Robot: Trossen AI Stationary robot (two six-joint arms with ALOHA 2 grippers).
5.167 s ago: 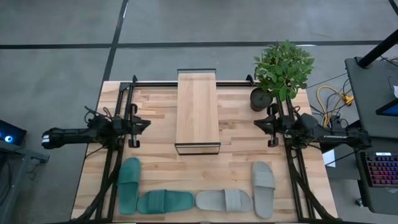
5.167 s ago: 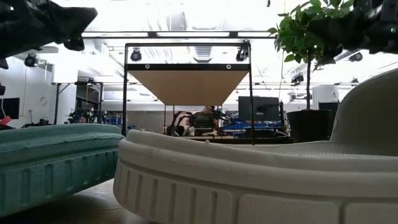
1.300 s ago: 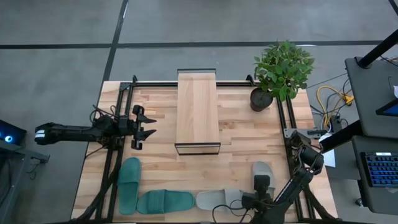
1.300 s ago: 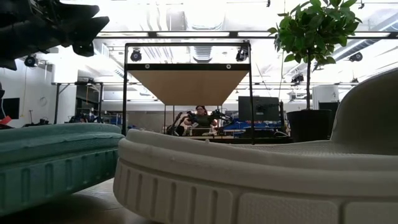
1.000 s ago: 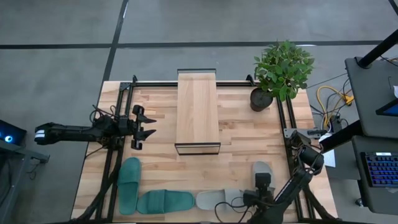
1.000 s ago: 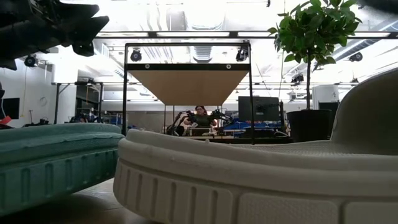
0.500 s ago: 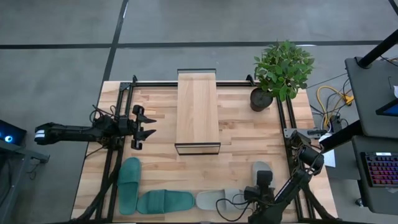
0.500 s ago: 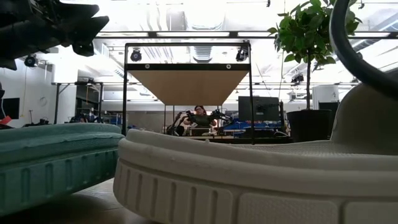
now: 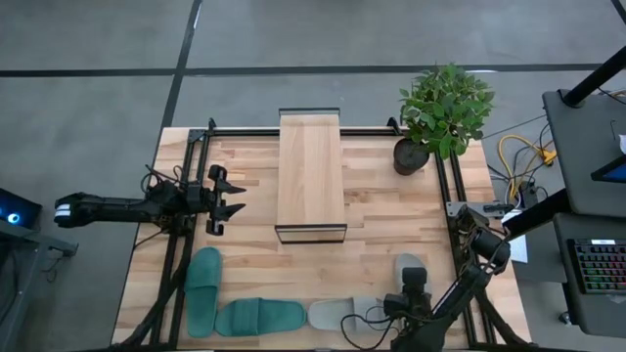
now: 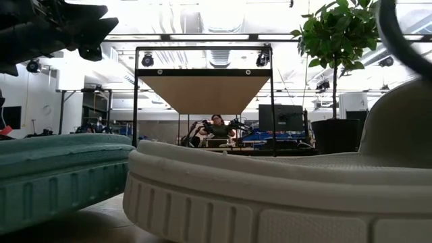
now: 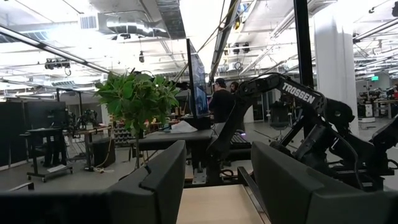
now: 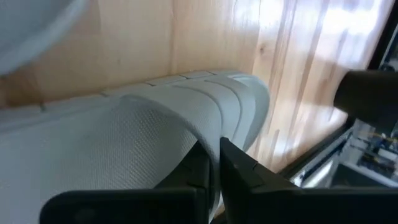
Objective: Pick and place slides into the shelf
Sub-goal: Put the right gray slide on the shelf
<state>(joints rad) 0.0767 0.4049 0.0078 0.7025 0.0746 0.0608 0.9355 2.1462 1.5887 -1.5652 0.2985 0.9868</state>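
grip is the matter of the moment: the right tool [image 12: 211, 163] is closed on the wide strap of the pale grey-white foam slide [image 9: 413, 267] lying lengthwise at the near right of the butcher-block desk [image 9: 381, 210]. in the right wrist view one finger sits under the strap and the other against its outer face, with the sole flat on the wood. the second pale grey-white foam slide [image 9: 337, 313] lies crosswise just beside it along the front edge, next to two teal green foam slides [image 9: 203, 288]. all four are on the desk, none on the long narrow shelf with the light wood plank top and thin dark metal frame [image 9: 311, 171], which stands well apart toward the middle back.

the left tool [image 9: 227, 198] hovers to the left of the shelf, fingers parted and holding nothing.

risks from here, as i judge them: the strap is soft foam, so a pinch on its edge alone may let the slide swing, tilt or peel free when lifted. the neighbouring grey slide lies close enough to be dragged or knocked along. on the way to the shelf a dangling sole could catch the dark frame, and the potted green plant [image 9: 445, 108] at the back right stands near the arm's sweep.
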